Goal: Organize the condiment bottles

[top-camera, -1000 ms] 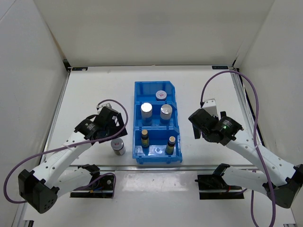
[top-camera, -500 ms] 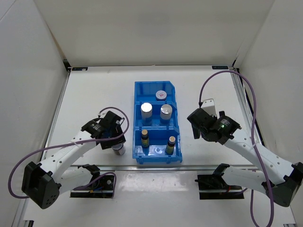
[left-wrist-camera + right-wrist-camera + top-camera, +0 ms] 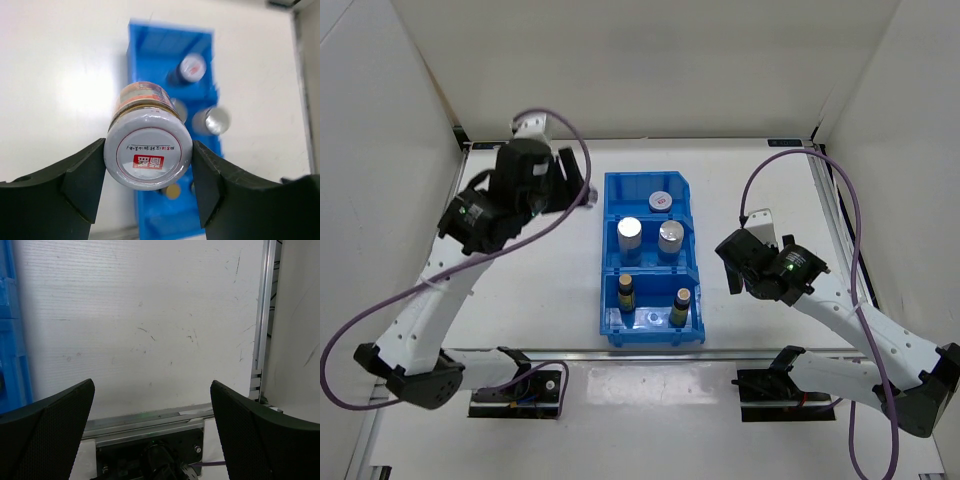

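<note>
My left gripper (image 3: pixel 148 165) holds a silver-lidded jar (image 3: pixel 148 147) aloft beside the blue bin's (image 3: pixel 607 250) far end.
Jaws pinch its sides, lid up, for binning; right gripper (image 3: pixel 152 385) gapes empty, parked aside.

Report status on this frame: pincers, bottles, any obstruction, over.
Left pincer shut on silver-lidded jar, aloft left of blue bin. Right pincer open, empty. Far compartment holds lone jar, room beside it.

Left end effector (image 3: pixel 148 152) clamped, held high — right end effector (image 3: pixel 152 386) gaping wide.
</note>
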You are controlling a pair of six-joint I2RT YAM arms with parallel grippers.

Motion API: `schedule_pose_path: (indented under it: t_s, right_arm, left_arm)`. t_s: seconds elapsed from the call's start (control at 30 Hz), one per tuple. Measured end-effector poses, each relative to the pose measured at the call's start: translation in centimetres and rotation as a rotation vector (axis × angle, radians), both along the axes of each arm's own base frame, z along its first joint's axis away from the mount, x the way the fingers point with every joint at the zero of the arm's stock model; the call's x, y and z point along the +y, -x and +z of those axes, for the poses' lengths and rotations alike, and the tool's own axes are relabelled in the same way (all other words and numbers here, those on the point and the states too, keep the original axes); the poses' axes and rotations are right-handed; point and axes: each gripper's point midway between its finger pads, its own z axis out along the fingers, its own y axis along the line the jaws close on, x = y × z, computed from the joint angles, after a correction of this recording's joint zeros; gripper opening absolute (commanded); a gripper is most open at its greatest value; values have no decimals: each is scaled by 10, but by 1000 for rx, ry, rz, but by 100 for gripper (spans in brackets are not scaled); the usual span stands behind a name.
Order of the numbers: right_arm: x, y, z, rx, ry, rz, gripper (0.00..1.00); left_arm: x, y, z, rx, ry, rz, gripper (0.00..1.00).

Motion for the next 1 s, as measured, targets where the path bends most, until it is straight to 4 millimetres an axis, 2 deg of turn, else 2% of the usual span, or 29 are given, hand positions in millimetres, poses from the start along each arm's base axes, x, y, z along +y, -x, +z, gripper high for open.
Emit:
schedule_pose_path:
  t_s: [0.1,0.17,0.2,0.27,0.33,0.43,0.53,0.63,0.73,1.0]
  right_arm:
    - [0,0,0,0,0,0,100]
    - [0,0,0,0,0,0,100]
    - [0,0,0,-1,-1,0,100]
    - [0,0,0,-2,-2,0,100]
    - [0,0,1,-3,-3,0,100]
    - [-1,0,2,-7,-8,0,100]
    - [-1,1,2,-9,-10,0,100]
    - [-1,1,2,-10,-11,0,100]
    - [-1,1,2,-10,-11,0,100]
    - [-1,1,2,-9,-11,0,100]
  left_arm:
    - [-18,-28,60,-130,-12,-54,11]
    - [-38,-50,81,-188,-26,-93,11]
    - [-49,-63,86,-205,-38,-113,11]
    - [-69,-86,79,-207,-76,-149,11]
    - [-91,-111,55,-169,-113,-179,11]
    - [-112,-139,-5,-58,-187,-207,11]
    - [-121,-155,-67,67,-257,-216,11]
    - [-121,-164,-109,154,-305,-215,11]
    - [-118,-169,-129,193,-330,-207,11]
    - [-103,-176,-139,210,-353,-152,11]
